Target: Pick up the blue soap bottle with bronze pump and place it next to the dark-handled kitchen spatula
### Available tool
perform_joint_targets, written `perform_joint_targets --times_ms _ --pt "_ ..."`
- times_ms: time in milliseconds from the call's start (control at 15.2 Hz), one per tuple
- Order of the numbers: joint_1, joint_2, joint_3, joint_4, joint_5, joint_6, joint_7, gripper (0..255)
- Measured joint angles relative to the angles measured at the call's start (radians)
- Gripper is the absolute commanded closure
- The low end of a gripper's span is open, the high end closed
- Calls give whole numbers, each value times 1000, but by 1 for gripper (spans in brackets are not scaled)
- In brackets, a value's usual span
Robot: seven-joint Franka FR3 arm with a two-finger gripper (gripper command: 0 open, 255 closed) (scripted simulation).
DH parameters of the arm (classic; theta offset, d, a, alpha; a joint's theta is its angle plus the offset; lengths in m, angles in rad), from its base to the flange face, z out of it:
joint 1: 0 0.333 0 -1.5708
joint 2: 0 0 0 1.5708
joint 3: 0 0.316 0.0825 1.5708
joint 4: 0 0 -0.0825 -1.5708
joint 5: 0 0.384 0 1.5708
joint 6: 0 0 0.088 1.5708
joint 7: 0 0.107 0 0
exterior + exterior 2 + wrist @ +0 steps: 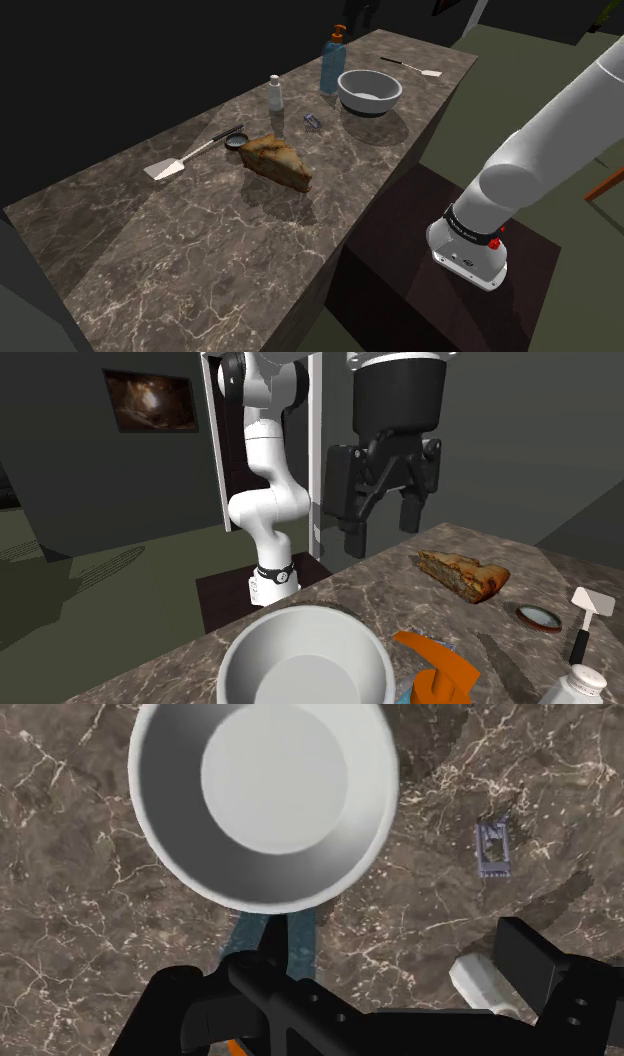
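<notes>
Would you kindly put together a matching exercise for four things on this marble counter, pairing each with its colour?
Things:
1. soap bottle
2. bowl
3. pie wedge
4. spatula beside the pie wedge

Colours:
A. white
B. brown
C. blue with an orange pump
D. pale blade, dark handle

Pairs: 1-C, 2-A, 3-B, 4-D.

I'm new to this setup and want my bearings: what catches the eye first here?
The white bowl at the far end of the dark marbled counter stands out, with the blue soap bottle close beside it. Midway along the counter lies a brown pie-like wedge, and in the second exterior view the black jaws hang open above the counter.
</notes>
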Motion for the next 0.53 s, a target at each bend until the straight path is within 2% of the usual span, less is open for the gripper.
perform_joint_targets --times_ms 198,528 --pt "-8 119 -12 122 2 -10 -24 0" --pt "-33 348 -31 395 14 -63 -68 0"
